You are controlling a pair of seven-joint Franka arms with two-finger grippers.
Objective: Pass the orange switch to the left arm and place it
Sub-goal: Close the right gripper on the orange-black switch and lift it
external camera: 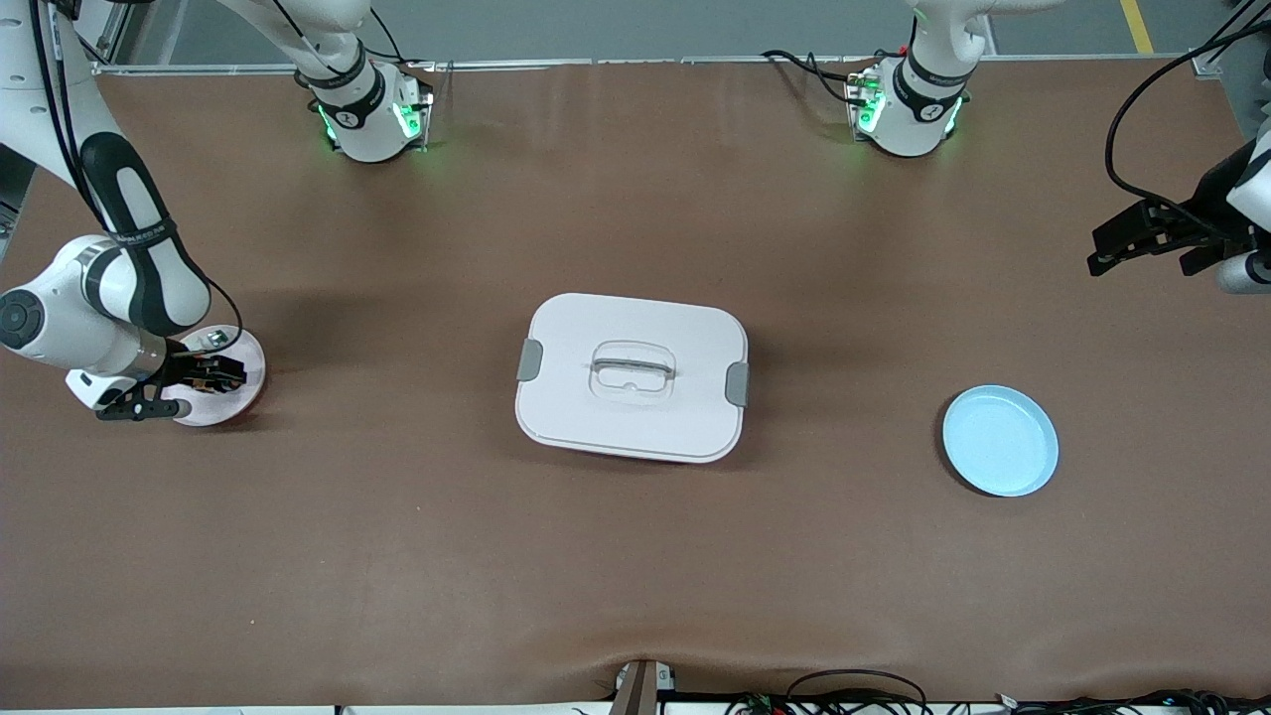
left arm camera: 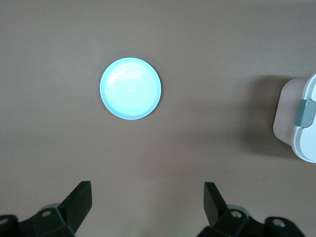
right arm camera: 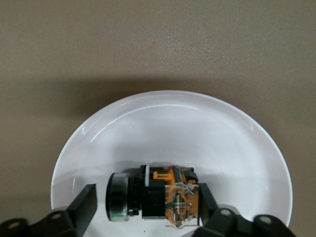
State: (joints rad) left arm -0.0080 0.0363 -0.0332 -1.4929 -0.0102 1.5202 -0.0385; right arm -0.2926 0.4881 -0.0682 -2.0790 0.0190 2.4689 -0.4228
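the white box (external camera: pixel 632 376) with grey side clips sits mid-surface (external camera: pixel 635 576). from the box, a pale pink plate (external camera: pixel 230 382) lies toward the right arm's end, and the right hand (external camera: pixel 204 371) is down on it, hiding what is in it. toward the left arm's end, slightly nearer the camera than the box, lies a light-blue plate (external camera: pixel 1000 441). the left hand (external camera: pixel 1117 243) waits over bare surface.

The box (external camera: pixel 632 376) sits mid-table, between two plates. One plate (external camera: pixel 230 382) lies toward the right arm's end, with the orange switch (right arm camera: pixel 153 193) on its side in it and the right gripper (right arm camera: pixel 143 205) down around the switch. The second plate (external camera: pixel 1000 440) lies toward the left arm's end — slightly nearer the front camera than the box — well apart from the left gripper (left arm camera: pixel 147 207).
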